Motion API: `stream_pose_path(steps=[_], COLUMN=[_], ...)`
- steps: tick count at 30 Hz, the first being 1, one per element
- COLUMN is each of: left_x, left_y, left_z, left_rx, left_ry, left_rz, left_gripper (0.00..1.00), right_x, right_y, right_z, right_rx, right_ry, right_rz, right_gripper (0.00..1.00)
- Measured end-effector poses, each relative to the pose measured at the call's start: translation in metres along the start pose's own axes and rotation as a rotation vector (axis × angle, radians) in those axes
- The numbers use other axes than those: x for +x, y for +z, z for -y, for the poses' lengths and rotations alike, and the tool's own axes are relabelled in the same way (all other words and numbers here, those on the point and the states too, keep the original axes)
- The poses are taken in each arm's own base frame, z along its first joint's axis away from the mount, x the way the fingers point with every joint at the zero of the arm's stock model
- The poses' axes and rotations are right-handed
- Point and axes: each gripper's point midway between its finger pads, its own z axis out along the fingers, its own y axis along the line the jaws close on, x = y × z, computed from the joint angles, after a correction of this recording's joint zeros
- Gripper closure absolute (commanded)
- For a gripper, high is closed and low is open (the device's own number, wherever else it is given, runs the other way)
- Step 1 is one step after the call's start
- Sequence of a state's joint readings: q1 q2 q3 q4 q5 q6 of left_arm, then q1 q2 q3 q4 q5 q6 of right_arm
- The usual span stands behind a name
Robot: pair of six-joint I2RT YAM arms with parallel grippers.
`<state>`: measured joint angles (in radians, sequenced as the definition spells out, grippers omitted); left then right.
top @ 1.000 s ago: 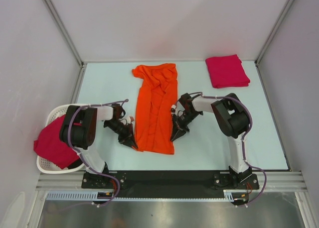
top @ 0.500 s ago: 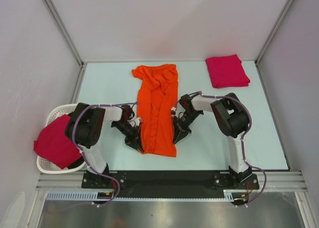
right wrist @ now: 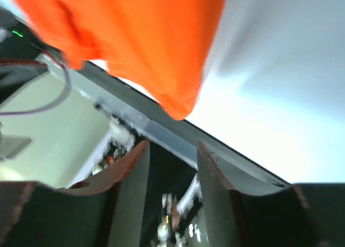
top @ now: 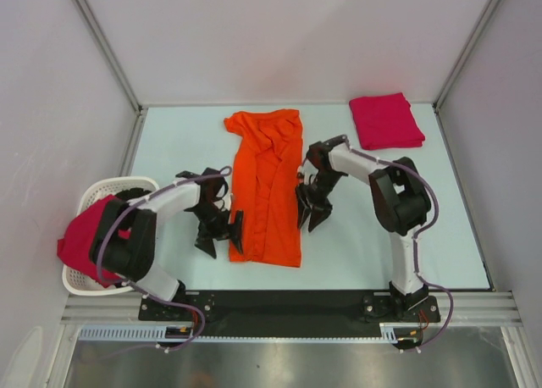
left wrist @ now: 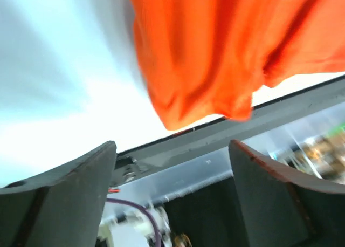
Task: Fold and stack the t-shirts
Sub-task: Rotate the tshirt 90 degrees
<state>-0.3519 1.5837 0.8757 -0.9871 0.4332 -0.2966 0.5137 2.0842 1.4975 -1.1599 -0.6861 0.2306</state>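
Bright orange cotton t-shirt (top: 267, 193) lies on the counter (top: 169, 142). Flanking it to fold: left gripper (top: 222, 238) wide open, right gripper (top: 312, 216) half-open, both empty.

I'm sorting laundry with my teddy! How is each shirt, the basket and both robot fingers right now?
orange t-shirt: folded into a long strip, lying down, far end wrinkled.
folded pink t-shirt: folded up neatly, lying flat.
basket: upright.
draped pink t-shirt: unfolded, hanging over the basket's rim.
left fingers: open wide, holding nothing.
right fingers: open, holding nothing.
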Motion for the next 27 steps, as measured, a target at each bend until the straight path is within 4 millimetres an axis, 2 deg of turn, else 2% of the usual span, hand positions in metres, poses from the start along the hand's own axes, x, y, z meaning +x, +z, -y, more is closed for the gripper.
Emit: stream_pose_path(steps=[2,7,10,11,14,16,18,23,25,27], left_x=[-0.007,-0.027,-0.037,-0.043,-0.062,-0.071,-0.076,-0.083,-0.084,-0.084], left_y=[-0.021,-0.069,-0.091,-0.099,-0.126,-0.14,-0.145,-0.139,-0.136,-0.133], left_z=[0.001,0.007,0.013,0.016,0.026,0.031,0.032,0.027,0.027,0.027], left_rx=[-0.039,-0.096,-0.107,-0.108,-0.117,-0.123,-0.134,-0.192,-0.205,-0.216], left_ry=[0.023,0.054,0.051,0.055,0.064,0.072,0.075,0.076,0.082,0.088], left_rz=[0.078,0.281,0.37,0.405,0.514,0.57,0.594,0.586,0.576,0.57], left_gripper=[0.05,0.05,0.05,0.05,0.05,0.05,0.05,0.04,0.04,0.04], right_x=[-0.012,-0.055,-0.078,-0.086,-0.113,-0.146,-0.184,-0.266,-0.286,-0.296], right_y=[-0.025,-0.108,-0.139,-0.143,-0.144,-0.139,-0.127,-0.096,-0.088,-0.086], right_z=[-0.009,-0.043,-0.057,-0.061,-0.073,-0.079,-0.081,-0.078,-0.075,-0.072], right_rx=[-0.002,-0.065,-0.09,-0.1,-0.136,-0.17,-0.216,-0.329,-0.357,-0.378], right_ry=[-0.021,-0.119,-0.168,-0.177,-0.197,-0.203,-0.2,-0.152,-0.137,-0.104], right_rz=[0.072,0.342,0.477,0.503,0.545,0.569,0.592,0.619,0.639,0.651], right_gripper=[0.52,0.52,0.52,0.52,0.53,0.53,0.54,0.56,0.56,0.56])
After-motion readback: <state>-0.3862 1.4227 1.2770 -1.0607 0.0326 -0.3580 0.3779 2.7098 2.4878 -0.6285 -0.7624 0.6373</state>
